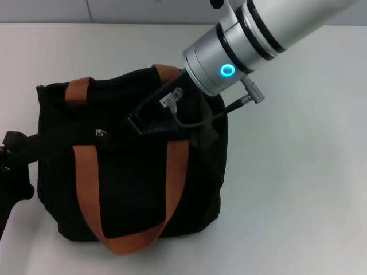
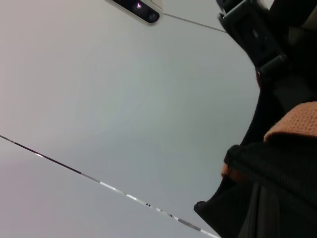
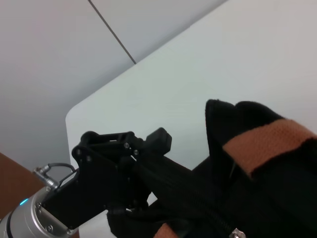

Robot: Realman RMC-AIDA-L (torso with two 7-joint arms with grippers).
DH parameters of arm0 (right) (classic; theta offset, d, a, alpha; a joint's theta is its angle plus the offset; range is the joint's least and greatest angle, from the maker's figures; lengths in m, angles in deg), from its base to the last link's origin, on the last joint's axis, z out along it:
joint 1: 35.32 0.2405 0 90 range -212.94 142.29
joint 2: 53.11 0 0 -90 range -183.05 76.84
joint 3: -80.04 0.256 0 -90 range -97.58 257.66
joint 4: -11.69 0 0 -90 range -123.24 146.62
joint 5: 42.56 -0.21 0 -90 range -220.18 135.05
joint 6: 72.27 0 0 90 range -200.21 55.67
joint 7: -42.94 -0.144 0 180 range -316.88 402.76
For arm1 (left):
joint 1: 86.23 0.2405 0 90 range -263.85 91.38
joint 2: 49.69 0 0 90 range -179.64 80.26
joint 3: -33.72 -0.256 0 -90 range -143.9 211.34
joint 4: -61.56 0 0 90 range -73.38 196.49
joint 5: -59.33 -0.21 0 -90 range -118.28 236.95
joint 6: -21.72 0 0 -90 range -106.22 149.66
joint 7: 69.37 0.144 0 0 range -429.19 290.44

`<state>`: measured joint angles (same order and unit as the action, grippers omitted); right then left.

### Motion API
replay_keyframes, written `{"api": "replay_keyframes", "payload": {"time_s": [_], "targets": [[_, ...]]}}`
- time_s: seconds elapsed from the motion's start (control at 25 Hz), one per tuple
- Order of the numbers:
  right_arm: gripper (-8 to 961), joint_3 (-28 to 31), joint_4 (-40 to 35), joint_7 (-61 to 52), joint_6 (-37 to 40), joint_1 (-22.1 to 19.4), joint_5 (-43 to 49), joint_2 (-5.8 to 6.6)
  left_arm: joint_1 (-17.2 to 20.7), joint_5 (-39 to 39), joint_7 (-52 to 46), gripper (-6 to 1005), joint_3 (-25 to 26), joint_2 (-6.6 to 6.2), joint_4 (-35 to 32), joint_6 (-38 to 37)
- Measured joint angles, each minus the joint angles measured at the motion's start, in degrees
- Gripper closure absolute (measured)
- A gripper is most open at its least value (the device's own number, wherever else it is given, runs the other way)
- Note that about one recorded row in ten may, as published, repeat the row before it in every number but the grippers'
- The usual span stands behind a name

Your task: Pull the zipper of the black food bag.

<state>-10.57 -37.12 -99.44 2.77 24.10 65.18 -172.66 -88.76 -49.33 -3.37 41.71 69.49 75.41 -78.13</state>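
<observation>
The left gripper (image 3: 148,148) pinches the black food bag (image 1: 132,189) at nine o'clock; right gripper's state unclear.

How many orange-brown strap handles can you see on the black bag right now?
2. One orange-brown webbing strap handle loops down the near face of the black fabric food bag; the other arches over its far top edge, partly hidden behind the right arm.

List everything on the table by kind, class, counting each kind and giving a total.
Black food bag: 1
Orange-brown strap handles: 2
Silver zipper pull: 1
Robot grippers at the bag: 2, left gripper and right gripper
Total: 6
</observation>
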Motion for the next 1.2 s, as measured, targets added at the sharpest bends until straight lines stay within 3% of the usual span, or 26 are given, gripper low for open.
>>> {"api": "replay_keyframes", "payload": {"time_s": [0.08, 0.2, 1.0, 1.2], "targets": [[737, -0.02, 0.45, -0.01, -0.14, 0.11, -0.01, -0.04, -0.01, 0.00, 0.00, 985, -0.01, 0.00, 0.02, 0.00], [567, 0.16, 0.57, 0.09, -0.59, -0.04, -0.41, -0.14, -0.02, 0.01, 0.00, 985, -0.07, 0.00, 0.06, 0.00], [599, -1.98, 6.30, 0.33, -1.23, 3.95, -2.09, -0.34, -0.49, 0.04, -0.18, 985, -0.70, 0.00, 0.06, -0.69], [743, -2.35, 6.06, 3.08, -1.35, 3.95, -2.10, -0.34, -0.71, 0.03, -0.27, 985, -0.63, 0.00, 0.00, -0.78]]}}
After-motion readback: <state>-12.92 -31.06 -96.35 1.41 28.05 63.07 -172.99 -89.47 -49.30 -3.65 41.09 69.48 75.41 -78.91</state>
